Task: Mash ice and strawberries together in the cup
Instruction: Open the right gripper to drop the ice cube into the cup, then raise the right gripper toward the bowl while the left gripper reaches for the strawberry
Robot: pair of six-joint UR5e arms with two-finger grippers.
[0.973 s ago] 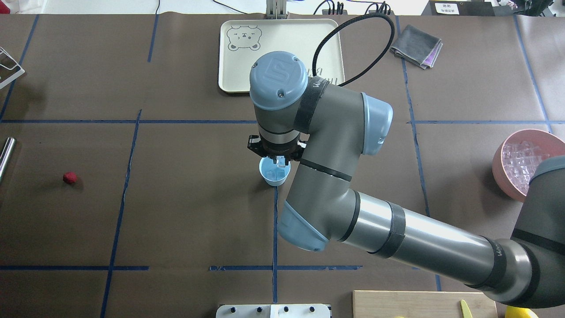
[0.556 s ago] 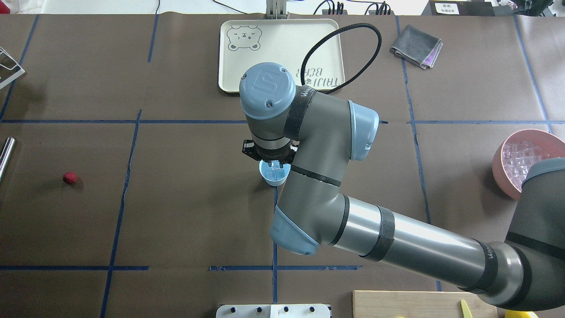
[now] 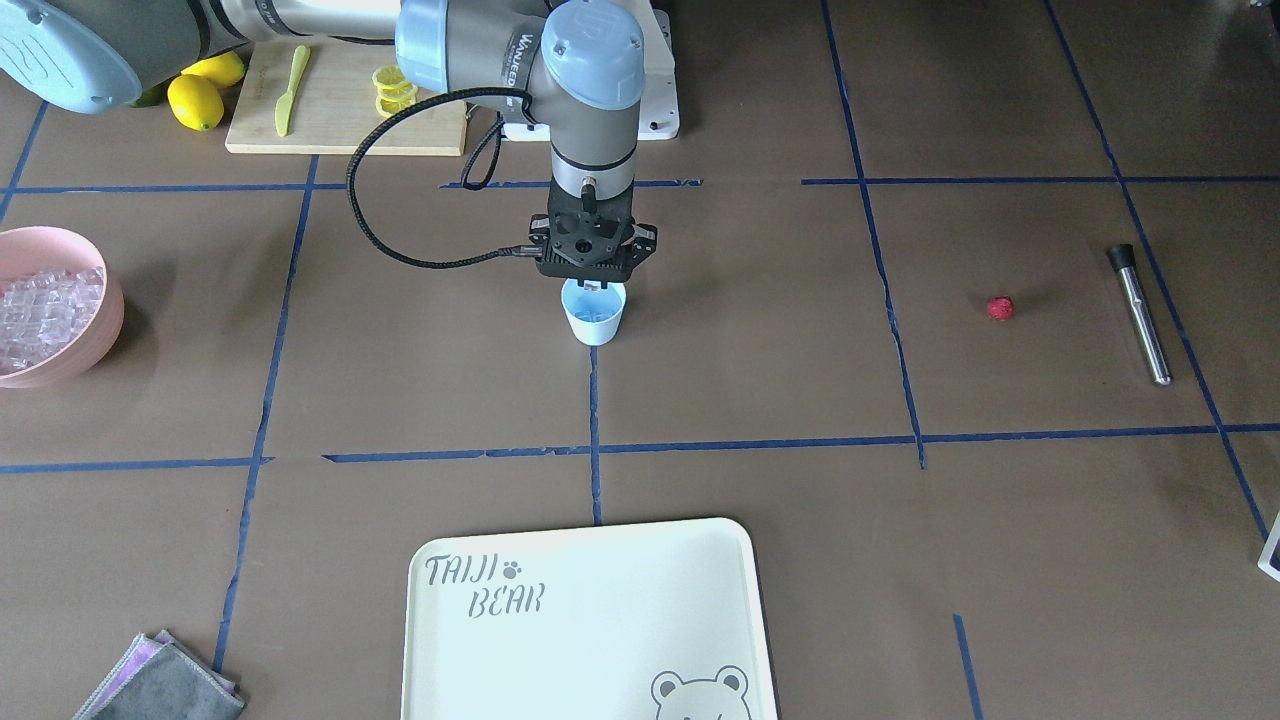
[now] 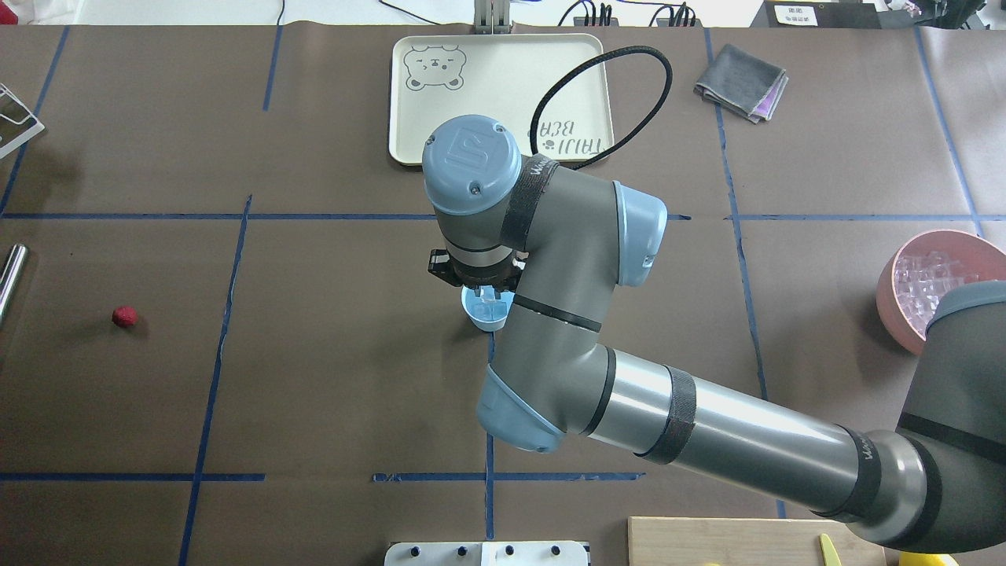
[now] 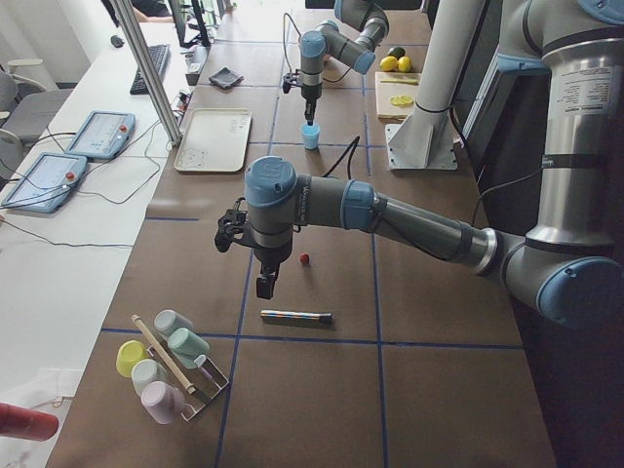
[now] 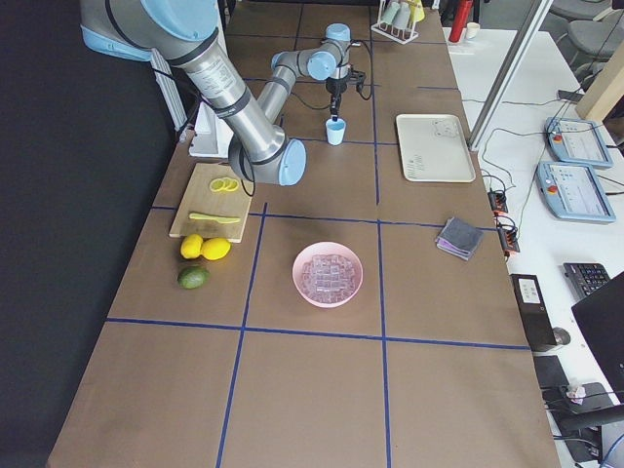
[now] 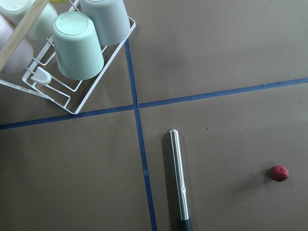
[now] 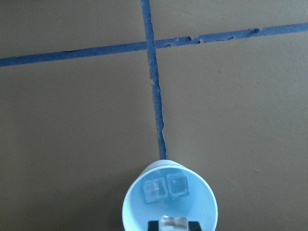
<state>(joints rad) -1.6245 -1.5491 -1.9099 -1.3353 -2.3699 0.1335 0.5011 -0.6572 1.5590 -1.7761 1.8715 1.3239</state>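
Note:
The light-blue cup stands at the table's middle, with two ice cubes on its bottom. My right gripper hangs straight over the cup's mouth, its tips at the rim. It is shut on another clear ice cube, held between the black fingertips. The red strawberry lies alone on the table far to my left. It also shows in the left wrist view. My left gripper hovers near it, seen only from the side; I cannot tell whether it is open or shut.
A pink bowl of ice cubes stands at my far right. A steel muddler lies near the strawberry, with a cup rack beyond it. A cream tray, a grey cloth and a cutting board with lemons line the table's edges.
My right arm has shifted slightly left and brought the held ice cube lower over the cup's mouth. The strawberry and the muddler have not moved.

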